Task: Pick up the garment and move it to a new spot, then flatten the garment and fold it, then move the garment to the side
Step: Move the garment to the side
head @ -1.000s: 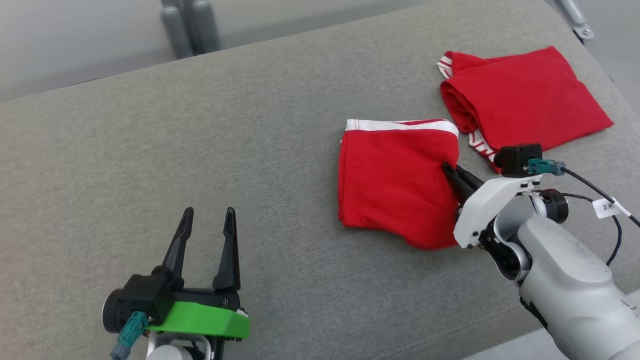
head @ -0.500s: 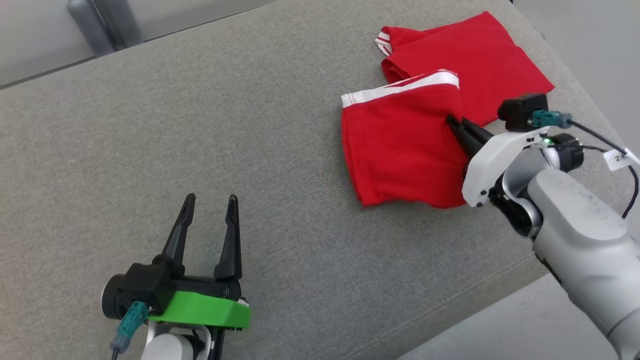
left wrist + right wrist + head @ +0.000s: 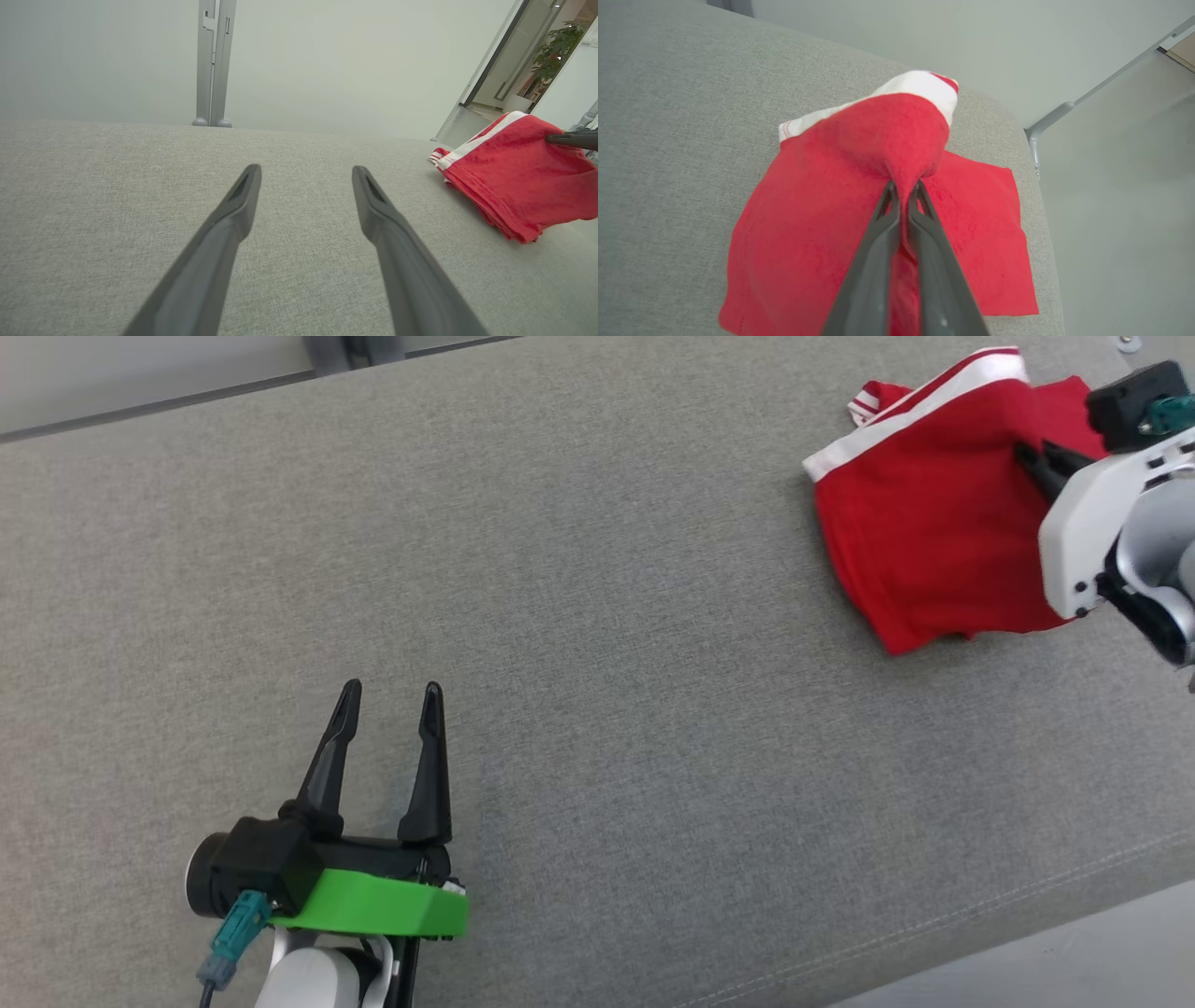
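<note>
A big grey fabric-covered cushion [image 3: 597, 616] is what everything's laid out on, with a plain pale wall [image 3: 117, 56] and a metal post [image 3: 212, 60] seen behind it from the left wrist view. The red garment [image 3: 924, 541] is found way over at the right end of that surface, near the far corner. It's gathered into a compact bundle with stacked edges, one side lifted and the rest draped down onto the cushion. Under it a flat red layer [image 3: 994, 242] is spread out; whether that's part of the same piece or a separate one can't be told for sure. The right gripper [image 3: 1034, 453] is pinched tight on a pucker of the red cloth, its fingers nearly together with fabric squeezed between them. The left gripper [image 3: 390, 689] is kept well apart at the lower left, fingers spread wide, nothing held. A white band [image 3: 915, 415] is seen along the garment's top edge, and a small striped cuff [image 3: 864, 406] peeks out behind it. Going by all that, the pick-up, flattening and folding look done, and the last bit — shifting it to the side — is probably under way. Setting it down and letting go would be what's left.
</note>
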Motion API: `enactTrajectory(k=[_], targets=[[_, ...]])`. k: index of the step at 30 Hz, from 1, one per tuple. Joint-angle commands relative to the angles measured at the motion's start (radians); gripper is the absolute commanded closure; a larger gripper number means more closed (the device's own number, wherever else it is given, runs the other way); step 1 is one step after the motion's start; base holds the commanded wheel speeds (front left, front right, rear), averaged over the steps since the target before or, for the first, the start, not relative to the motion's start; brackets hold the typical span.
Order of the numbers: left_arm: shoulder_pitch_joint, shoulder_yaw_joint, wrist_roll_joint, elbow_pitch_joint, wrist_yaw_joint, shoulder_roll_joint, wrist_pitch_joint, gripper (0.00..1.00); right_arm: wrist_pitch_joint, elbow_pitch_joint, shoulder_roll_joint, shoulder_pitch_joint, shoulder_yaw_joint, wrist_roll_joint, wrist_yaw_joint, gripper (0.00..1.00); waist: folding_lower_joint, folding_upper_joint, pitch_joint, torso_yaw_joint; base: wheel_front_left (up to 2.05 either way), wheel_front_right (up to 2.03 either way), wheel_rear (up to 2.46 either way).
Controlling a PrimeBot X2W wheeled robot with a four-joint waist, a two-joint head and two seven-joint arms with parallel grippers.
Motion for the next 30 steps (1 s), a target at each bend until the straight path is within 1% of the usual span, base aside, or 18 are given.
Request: enactTrajectory(k=[1,5,10,14,20,21,22,23,27,30], targets=[[-0.021,-0.001,0.002,-0.006,-0.001,0.003,0.000,0.00,0.015,0.002,-0.020,-0.016,0.006,0.011,0.000,1.00,0.0000,-0.0001,0.027,0.044,0.00,0.00,0.00],[-0.022,-0.006,0.007,-0.013,-0.002,0.003,0.000,0.00,0.048,0.031,-0.093,-0.044,0.016,0.015,-0.001,1.00,0.0000,-0.0001,0.047,0.077,0.00,0.00,0.00],[-0.025,-0.011,0.014,-0.019,-0.007,0.003,0.000,0.00,0.038,0.098,-0.146,-0.066,0.002,-0.005,-0.001,1.00,0.0000,-0.0001,0.072,0.107,0.00,0.00,0.00],[-0.030,-0.016,0.023,-0.021,-0.008,0.002,0.000,0.00,0.011,0.166,-0.155,-0.091,-0.010,-0.038,-0.001,1.00,0.0000,-0.0001,0.094,0.121,0.00,0.00,0.00],[-0.033,-0.020,0.029,-0.017,-0.011,0.002,0.000,0.00,-0.098,0.295,-0.125,-0.120,-0.039,-0.135,-0.001,0.99,0.0000,-0.0001,0.115,0.133,0.00,0.00,0.00],[-0.033,-0.021,0.030,-0.016,-0.011,0.002,0.000,0.00,-0.108,0.316,-0.119,-0.122,-0.043,-0.147,-0.001,0.71,0.0000,-0.0001,0.115,0.134,0.00,0.00,0.00],[-0.032,-0.021,0.032,-0.014,-0.012,0.003,0.000,0.00,-0.118,0.341,-0.108,-0.119,-0.049,-0.157,-0.001,0.18,0.0000,-0.0001,0.116,0.135,0.00,0.00,0.00],[-0.031,-0.021,0.033,-0.013,-0.013,0.003,0.000,0.00,-0.127,0.359,-0.099,-0.115,-0.053,-0.162,-0.001,0.00,0.0000,-0.0001,0.116,0.135,0.00,0.00,0.00],[-0.024,-0.019,0.037,-0.008,-0.013,0.002,0.000,0.00,-0.174,0.426,-0.065,-0.112,-0.074,-0.187,-0.001,0.00,0.0000,-0.0001,0.109,0.129,0.00,0.00,0.00],[-0.018,-0.020,0.040,-0.005,-0.013,0.004,0.000,0.00,-0.228,0.464,-0.042,-0.135,-0.094,-0.214,-0.001,0.00,0.0000,-0.0001,0.100,0.117,0.00,0.00,0.00]])
